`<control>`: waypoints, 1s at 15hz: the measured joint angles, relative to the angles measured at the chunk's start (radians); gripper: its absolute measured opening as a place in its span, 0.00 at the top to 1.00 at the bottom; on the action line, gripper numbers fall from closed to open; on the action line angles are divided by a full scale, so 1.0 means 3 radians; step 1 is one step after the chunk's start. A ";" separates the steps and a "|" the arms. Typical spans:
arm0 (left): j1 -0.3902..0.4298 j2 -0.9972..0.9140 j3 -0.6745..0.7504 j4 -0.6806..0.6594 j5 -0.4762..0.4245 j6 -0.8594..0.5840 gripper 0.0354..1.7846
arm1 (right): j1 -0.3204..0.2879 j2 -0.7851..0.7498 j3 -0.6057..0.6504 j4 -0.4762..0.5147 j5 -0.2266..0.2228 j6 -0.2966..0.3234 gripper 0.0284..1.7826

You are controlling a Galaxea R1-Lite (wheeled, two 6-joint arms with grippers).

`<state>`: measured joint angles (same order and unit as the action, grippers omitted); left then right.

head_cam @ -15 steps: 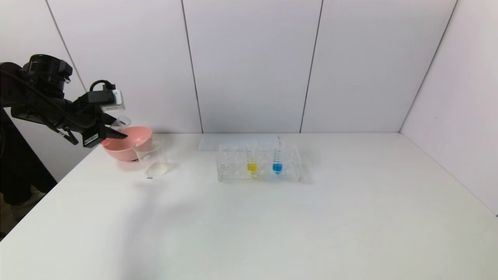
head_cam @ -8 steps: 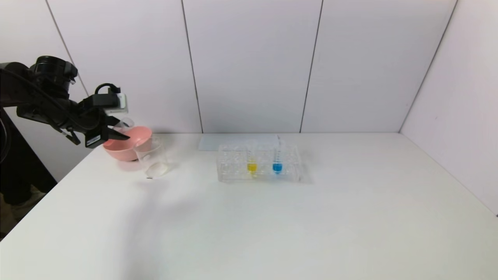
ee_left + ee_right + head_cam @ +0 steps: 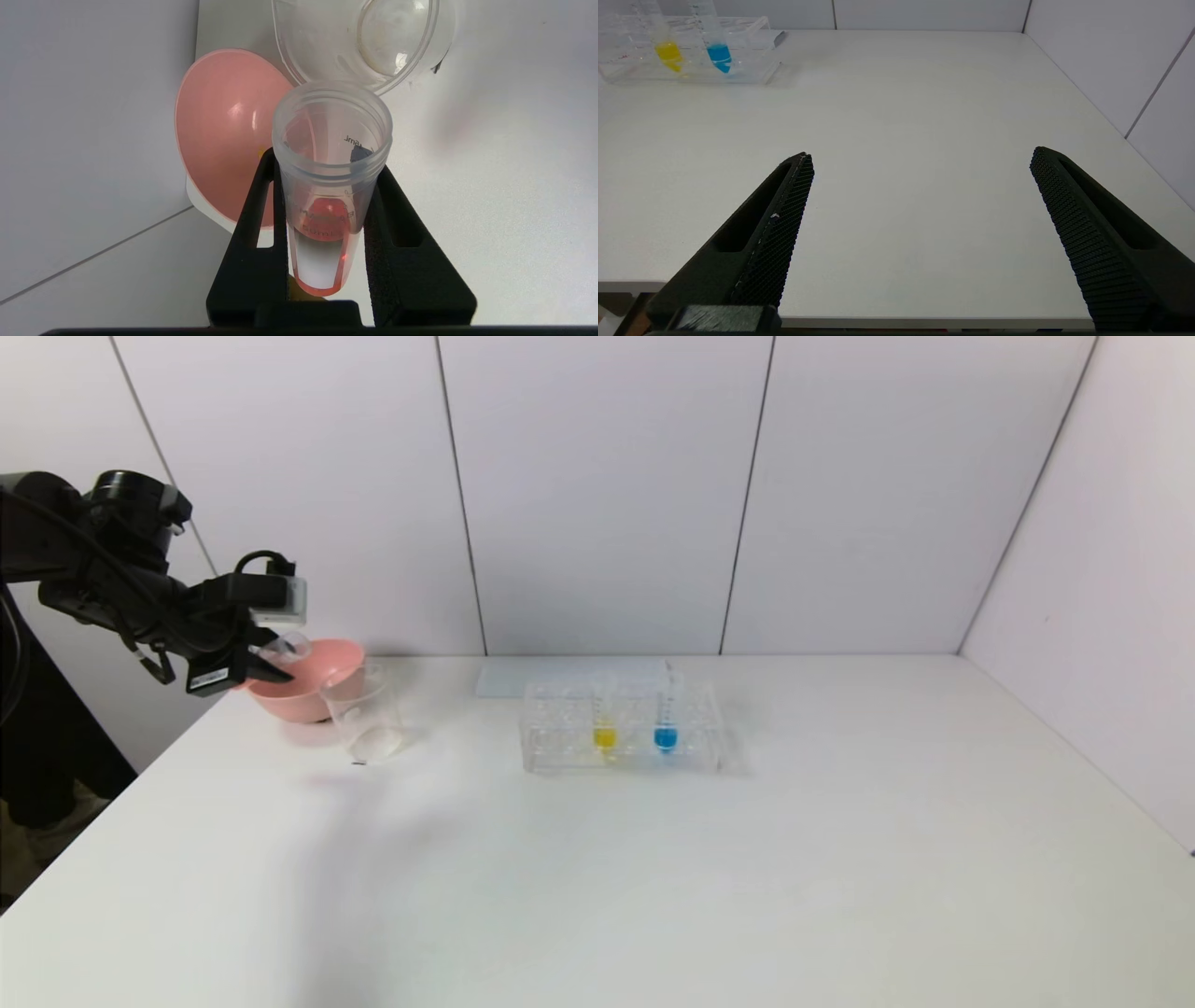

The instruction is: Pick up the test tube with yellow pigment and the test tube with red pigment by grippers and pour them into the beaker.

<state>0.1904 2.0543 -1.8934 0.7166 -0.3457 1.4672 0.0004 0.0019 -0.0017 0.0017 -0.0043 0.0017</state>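
My left gripper (image 3: 269, 665) is shut on the test tube with red pigment (image 3: 289, 647), holding it tilted above the left rim of a pink bowl, just left of the beaker (image 3: 362, 714). In the left wrist view the tube (image 3: 329, 154) sits clamped in the gripper (image 3: 327, 168), a little red liquid pooled at its base, its open mouth towards the beaker (image 3: 364, 42). The test tube with yellow pigment (image 3: 605, 733) stands upright in the clear rack (image 3: 560, 747). My right gripper (image 3: 920, 156) is open and empty over the table's front edge.
The pink bowl (image 3: 317, 686) stands touching the beaker's far left side, close to the back wall. A tube with blue liquid (image 3: 665, 733) stands in the rack right of the yellow one. A pale flat sheet (image 3: 523, 677) lies behind the rack.
My left gripper has sunk a little and drawn slightly left with the red tube, bringing it lower over the pink bowl. Beaker, rack and its tubes have not moved.
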 joint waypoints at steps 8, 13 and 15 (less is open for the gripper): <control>-0.0047 0.0054 -0.0044 0.0006 0.0201 0.0026 0.75 | 0.0001 0.0000 0.0000 0.0000 0.0000 0.0000 0.05; -0.0082 0.0089 -0.0113 0.0089 0.0287 0.0070 0.75 | 0.0001 0.0000 0.0000 0.0000 0.0001 0.0000 0.05; -0.0090 0.0112 -0.0161 0.0135 0.0295 0.0072 0.75 | 0.0000 0.0000 -0.0001 0.0000 0.0002 0.0000 0.05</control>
<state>0.1634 2.0879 -1.9417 0.7570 -0.2572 1.4889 0.0004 0.0019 -0.0019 0.0017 -0.0036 0.0017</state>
